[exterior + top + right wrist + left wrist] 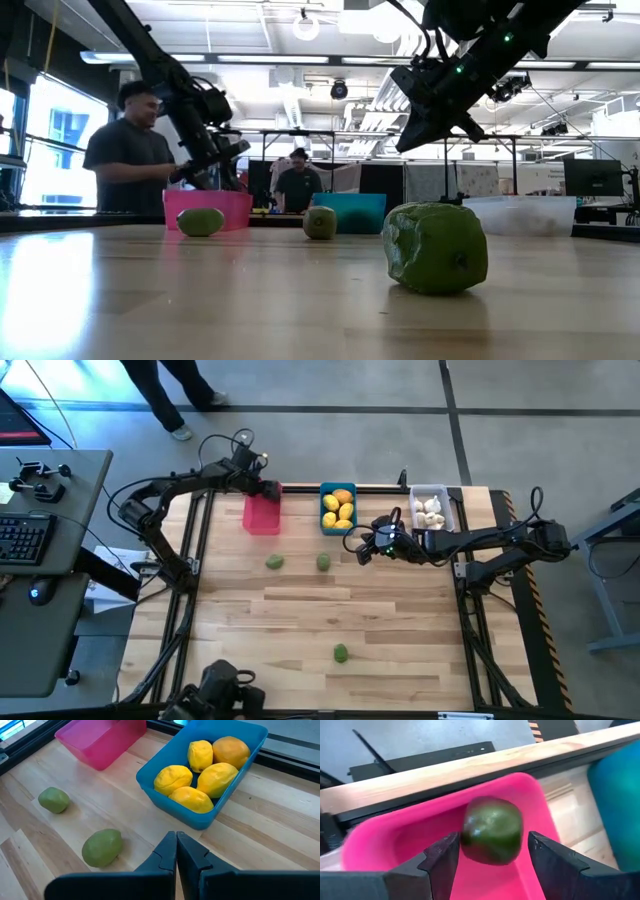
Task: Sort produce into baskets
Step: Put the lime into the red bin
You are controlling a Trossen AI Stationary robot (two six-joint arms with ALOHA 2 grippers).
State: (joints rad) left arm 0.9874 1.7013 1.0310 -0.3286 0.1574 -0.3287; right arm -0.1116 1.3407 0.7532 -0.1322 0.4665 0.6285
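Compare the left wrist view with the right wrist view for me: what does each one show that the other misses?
Only the left wrist view shows a dark green fruit between the open fingers of the left tool, above the inside of the pink basket.

Only the right wrist view shows the shut right tool, five yellow-orange fruits in the blue basket, and two green fruits loose on the table.

Both show the pink basket, the blue basket and the wooden tabletop.

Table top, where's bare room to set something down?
Free: the near half of the table, around one lone green fruit. Crowded: the far edge, with pink bin, blue bin, white bin and both grippers.
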